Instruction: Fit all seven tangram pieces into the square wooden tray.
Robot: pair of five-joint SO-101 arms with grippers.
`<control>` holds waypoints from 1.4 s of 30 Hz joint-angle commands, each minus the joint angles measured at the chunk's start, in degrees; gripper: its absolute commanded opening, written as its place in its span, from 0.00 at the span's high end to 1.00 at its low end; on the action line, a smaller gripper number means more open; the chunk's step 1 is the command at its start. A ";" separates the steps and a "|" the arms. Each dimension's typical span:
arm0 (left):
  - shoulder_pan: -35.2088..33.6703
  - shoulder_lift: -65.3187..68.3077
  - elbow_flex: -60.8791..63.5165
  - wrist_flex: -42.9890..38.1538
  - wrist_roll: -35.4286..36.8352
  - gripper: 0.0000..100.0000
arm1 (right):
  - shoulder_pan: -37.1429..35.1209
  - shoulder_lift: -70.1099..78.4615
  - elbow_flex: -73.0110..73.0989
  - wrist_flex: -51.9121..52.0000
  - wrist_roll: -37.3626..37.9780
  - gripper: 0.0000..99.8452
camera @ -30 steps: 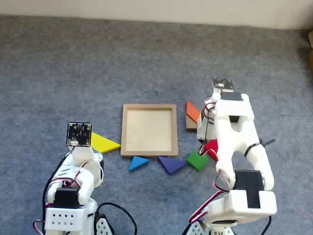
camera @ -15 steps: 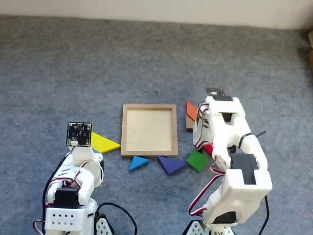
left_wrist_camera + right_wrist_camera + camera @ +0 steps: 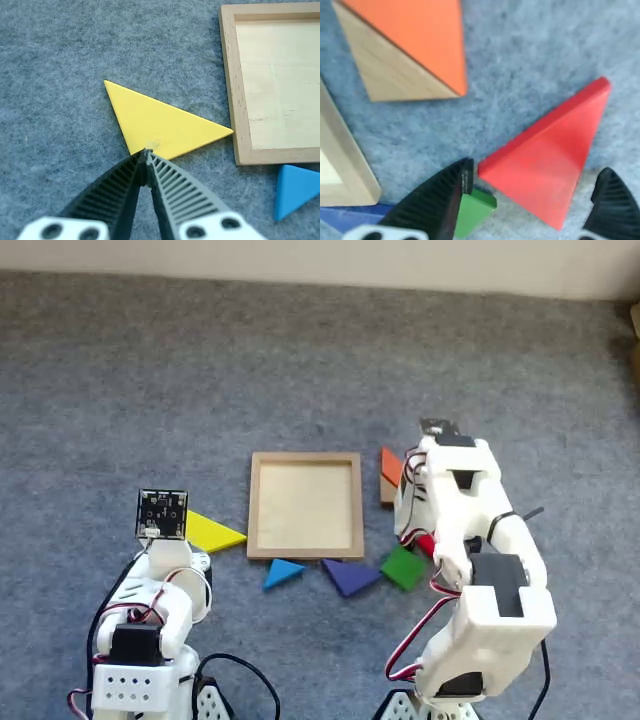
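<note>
On the left of the grey, napped counter (image 3: pixel 150 370), left tool (image 3: pixel 146 155): jaws are resting closed on nothing, the tip hanging over the yellow triangle's edge.
Yellow triangle (image 3: pixel 155 125): is lying flat and smooth, one corner touching the tray.
Tray (image 3: pixel 305 547): square pale wood with a raised rim, holding no pieces yet.
Right tool (image 3: pixel 537 180): jaws are standing open astride the red triangle (image 3: pixel 550 155), its broad end lying between the fingers; closing is likely next.

Counted one tray (image 3: pixel 305 458) mid-frame; seven pieces around it: yellow triangle (image 3: pixel 212 532), blue triangle (image 3: pixel 283 572), purple piece (image 3: pixel 350 575), green square (image 3: pixel 402 566), red triangle (image 3: pixel 547 160), orange triangle (image 3: pixel 392 468), tan piece (image 3: pixel 385 75).
</note>
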 commanded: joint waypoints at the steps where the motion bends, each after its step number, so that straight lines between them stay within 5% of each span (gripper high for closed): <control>1: 0.48 -1.36 1.27 0.44 -0.44 0.99 | -0.13 0.13 -0.22 -1.63 0.35 0.63; 21: 0.48 -1.36 1.27 0.44 -0.44 0.99 | 1.71 0.13 -2.68 -1.80 0.26 0.64; 36: 0.48 -1.36 1.27 0.44 -0.44 0.99 | 1.36 -0.04 -2.42 -1.80 0.70 0.87; 42: 0.48 -1.36 1.27 0.44 -0.44 0.99 | 1.36 -1.01 -2.59 -1.27 0.79 0.88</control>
